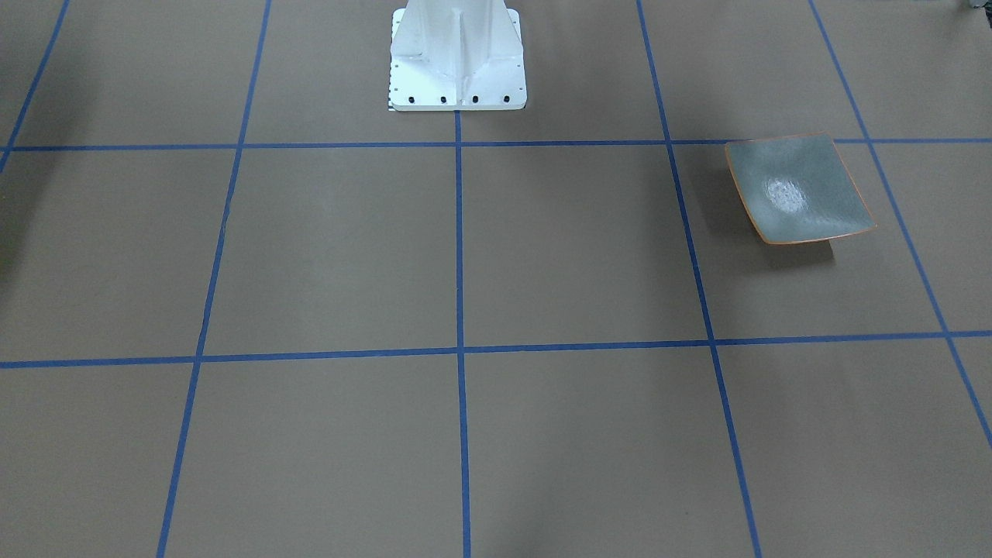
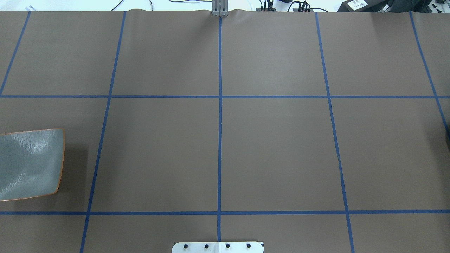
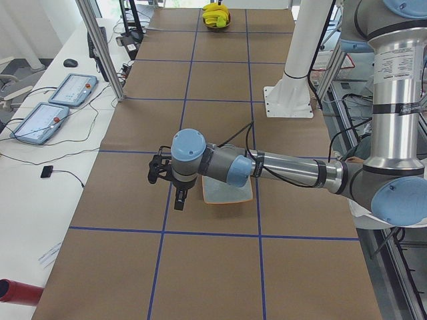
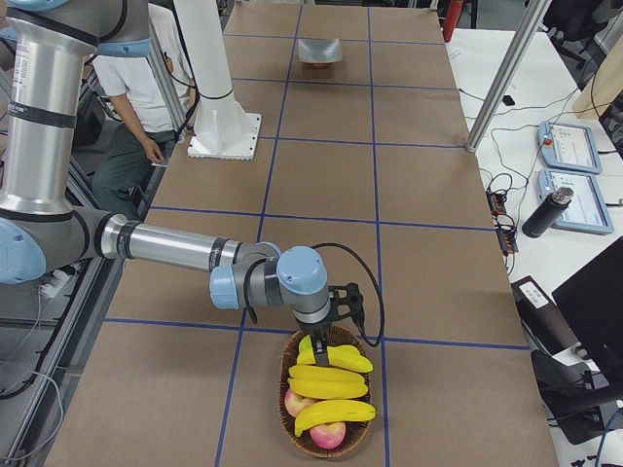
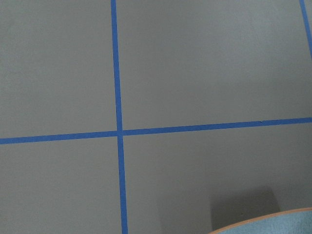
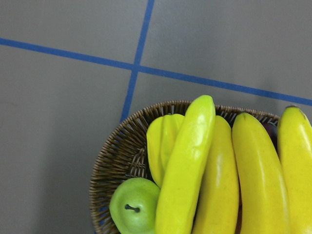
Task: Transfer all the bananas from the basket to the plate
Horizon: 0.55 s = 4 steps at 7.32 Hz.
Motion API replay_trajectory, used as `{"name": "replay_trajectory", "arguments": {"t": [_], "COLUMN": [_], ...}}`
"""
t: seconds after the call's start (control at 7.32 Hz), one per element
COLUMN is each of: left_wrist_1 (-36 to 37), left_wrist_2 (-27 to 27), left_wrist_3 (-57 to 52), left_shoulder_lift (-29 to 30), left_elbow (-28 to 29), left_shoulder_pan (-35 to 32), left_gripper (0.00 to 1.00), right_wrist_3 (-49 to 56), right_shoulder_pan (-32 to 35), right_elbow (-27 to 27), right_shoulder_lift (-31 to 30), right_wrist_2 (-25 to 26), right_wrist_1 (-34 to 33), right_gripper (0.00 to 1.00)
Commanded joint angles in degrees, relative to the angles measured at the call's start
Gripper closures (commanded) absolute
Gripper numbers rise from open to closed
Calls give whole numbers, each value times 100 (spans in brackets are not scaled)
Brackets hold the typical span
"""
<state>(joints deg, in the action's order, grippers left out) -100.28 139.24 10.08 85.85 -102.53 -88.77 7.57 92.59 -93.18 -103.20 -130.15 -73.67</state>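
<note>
Several yellow bananas lie on top of the fruit in a round wicker basket at the table's right end; they fill the right wrist view and show far off in the exterior left view. My right gripper hangs just above the basket's far rim; I cannot tell whether it is open or shut. The grey-green plate lies bare at the table's left end. My left gripper hovers beside the plate; I cannot tell its state. No fingers show in either wrist view.
The basket also holds red apples, a green apple and a yellow-green fruit. The white robot base stands mid-table at the robot's edge. A person stands behind the robot's side. A plate corner shows below the left wrist.
</note>
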Motion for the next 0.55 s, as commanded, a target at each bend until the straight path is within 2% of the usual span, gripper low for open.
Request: {"name": "replay_trajectory", "arguments": {"t": [0.0,0.14,0.41], "left_wrist_1": [0,0,0], "left_wrist_2": [6,6,6], "left_wrist_3": [-6,-6,-6], "left_shoulder_lift": [-7,-16,-16], "left_elbow": [-21,-30,-83], "left_shoulder_pan": [0,-9,-9], "left_gripper": [1,1,1], "right_wrist_3": [235,306,298], "right_shoulder_pan": [179,241,242], "right_elbow": [526,764,863], "right_shoulder_lift": [167,212,230], "right_wrist_2": [25,33,148], "right_wrist_1": [2,10,2], "right_gripper": [5,7,9]}}
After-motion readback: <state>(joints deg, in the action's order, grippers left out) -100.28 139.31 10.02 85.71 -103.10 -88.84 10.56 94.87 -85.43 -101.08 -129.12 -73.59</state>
